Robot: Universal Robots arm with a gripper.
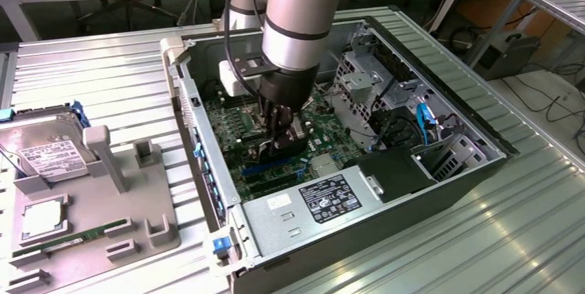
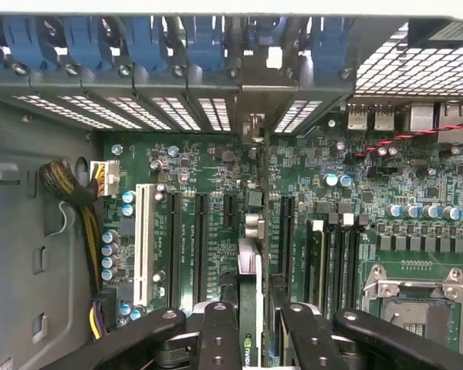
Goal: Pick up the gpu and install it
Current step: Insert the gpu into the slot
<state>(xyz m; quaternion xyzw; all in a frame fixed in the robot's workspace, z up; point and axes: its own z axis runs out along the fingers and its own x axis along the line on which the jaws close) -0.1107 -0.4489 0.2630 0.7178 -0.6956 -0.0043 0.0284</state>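
Note:
The open computer case (image 1: 457, 119) lies on its side on the metal table. My gripper (image 1: 281, 136) reaches down inside it over the green motherboard (image 1: 229, 119). It is shut on the gpu (image 1: 277, 153), a dark card held on edge just above the board. In the wrist view the gpu (image 2: 249, 289) runs edge-on between my two black fingers (image 2: 216, 331), among the black expansion slots (image 2: 200, 247). Its silver bracket end (image 2: 251, 127) points toward the rear slot openings under the blue clips (image 2: 204, 38). I cannot tell whether the card's edge sits in a slot.
A grey fixture (image 1: 101, 212) at the exterior view's left carries a hard drive (image 1: 46, 153), a processor (image 1: 43, 218) and a green memory stick (image 1: 73, 239). Inside the case are the power supply (image 1: 320, 201), drive cage (image 1: 366, 75), a cable bundle (image 2: 77, 208) and the processor socket (image 2: 417, 301).

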